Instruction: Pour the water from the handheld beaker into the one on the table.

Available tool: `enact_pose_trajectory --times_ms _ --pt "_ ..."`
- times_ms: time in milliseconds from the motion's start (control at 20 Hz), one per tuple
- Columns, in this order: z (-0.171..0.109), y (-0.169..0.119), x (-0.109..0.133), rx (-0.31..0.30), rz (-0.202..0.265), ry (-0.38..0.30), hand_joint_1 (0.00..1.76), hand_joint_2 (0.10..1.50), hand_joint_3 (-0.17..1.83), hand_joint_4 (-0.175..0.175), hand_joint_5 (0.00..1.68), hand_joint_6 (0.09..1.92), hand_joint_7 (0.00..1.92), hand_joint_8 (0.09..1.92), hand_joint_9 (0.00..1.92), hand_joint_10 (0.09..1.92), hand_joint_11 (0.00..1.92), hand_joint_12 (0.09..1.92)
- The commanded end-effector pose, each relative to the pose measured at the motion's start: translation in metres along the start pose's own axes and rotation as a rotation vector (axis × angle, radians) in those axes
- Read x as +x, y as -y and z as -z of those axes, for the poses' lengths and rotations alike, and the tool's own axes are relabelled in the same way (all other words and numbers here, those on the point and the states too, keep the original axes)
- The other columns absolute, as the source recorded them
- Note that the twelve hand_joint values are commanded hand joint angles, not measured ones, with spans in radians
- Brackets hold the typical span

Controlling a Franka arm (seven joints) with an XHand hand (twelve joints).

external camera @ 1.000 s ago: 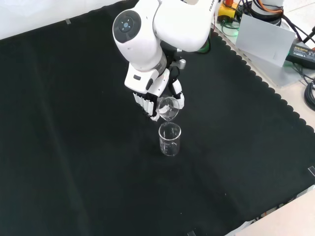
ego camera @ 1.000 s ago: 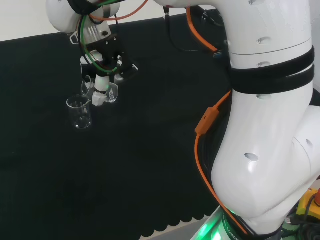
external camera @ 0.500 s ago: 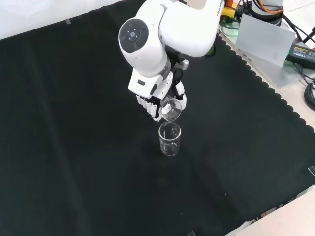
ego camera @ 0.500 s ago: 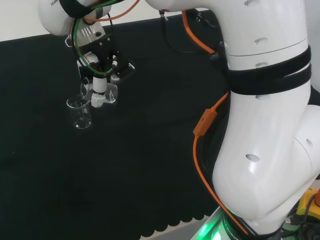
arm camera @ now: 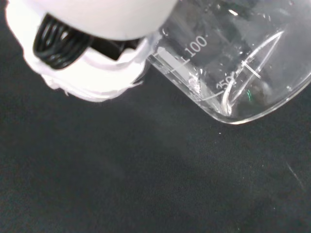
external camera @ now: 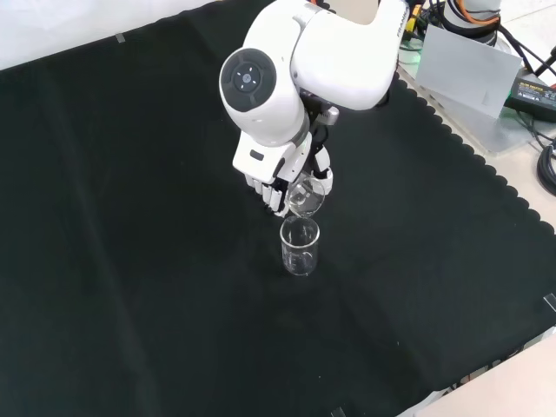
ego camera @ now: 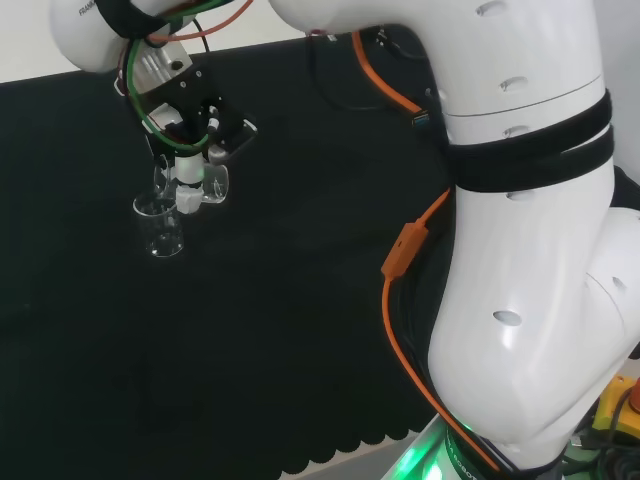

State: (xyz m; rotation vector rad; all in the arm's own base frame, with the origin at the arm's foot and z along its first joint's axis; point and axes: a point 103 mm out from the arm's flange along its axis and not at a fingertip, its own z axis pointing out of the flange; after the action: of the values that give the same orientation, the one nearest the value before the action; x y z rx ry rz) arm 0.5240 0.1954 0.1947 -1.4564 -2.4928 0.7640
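Two beakers meet over black cloth: my hand (external camera: pixel 276 178), fingers curled round the handheld beaker (external camera: pixel 304 195), has tilted it further within the last second, its lip now just above the table beaker (external camera: pixel 300 247); pouring looks underway.

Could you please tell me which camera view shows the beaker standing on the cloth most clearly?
The front view: the standing beaker is upright and unobstructed, just below the tilted handheld beaker in the hand. The head view also shows it, fainter, left of the hand. The wrist view shows the handheld beaker close up.
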Motion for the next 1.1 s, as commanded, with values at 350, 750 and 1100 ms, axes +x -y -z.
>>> enact_pose_trajectory --times_ms 350,750,1100 --pt "0.0101 0.0002 0.0026 0.061 -0.021 0.058 1.31 0.62 0.78 -0.175 1.19 0.84 1.25 0.82 1.53 0.76 1.21 0.8" --pt "0.0117 -0.0017 0.0045 0.1 -0.031 0.087 1.31 0.61 0.78 -0.175 1.18 0.85 1.25 0.82 1.53 0.77 1.21 0.8" --pt "0.0133 -0.0032 0.008 0.13 -0.038 0.122 1.31 0.61 0.79 -0.175 1.18 0.85 1.25 0.83 1.53 0.77 1.2 0.8"
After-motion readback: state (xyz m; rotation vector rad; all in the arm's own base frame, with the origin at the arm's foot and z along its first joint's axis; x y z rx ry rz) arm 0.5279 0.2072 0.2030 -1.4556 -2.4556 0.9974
